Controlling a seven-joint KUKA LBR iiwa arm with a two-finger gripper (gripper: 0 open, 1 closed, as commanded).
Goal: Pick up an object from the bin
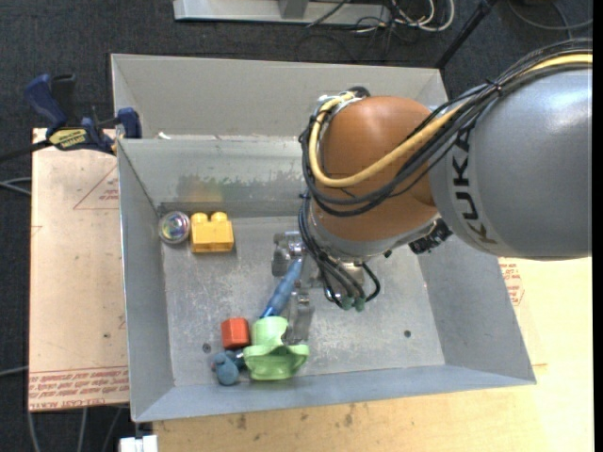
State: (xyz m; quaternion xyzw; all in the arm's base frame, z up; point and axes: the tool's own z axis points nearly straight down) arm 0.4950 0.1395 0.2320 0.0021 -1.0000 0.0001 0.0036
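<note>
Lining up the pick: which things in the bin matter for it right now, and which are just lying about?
In play: blue stick under the arm; green piece and red block by the stick's lower end.
Lying about: yellow brick, silver round piece, grey-blue lump.

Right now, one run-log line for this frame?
gripper open | over thin blue stick, front-centre | nearby: crumpled green piece, small red block | held: nothing
</note>
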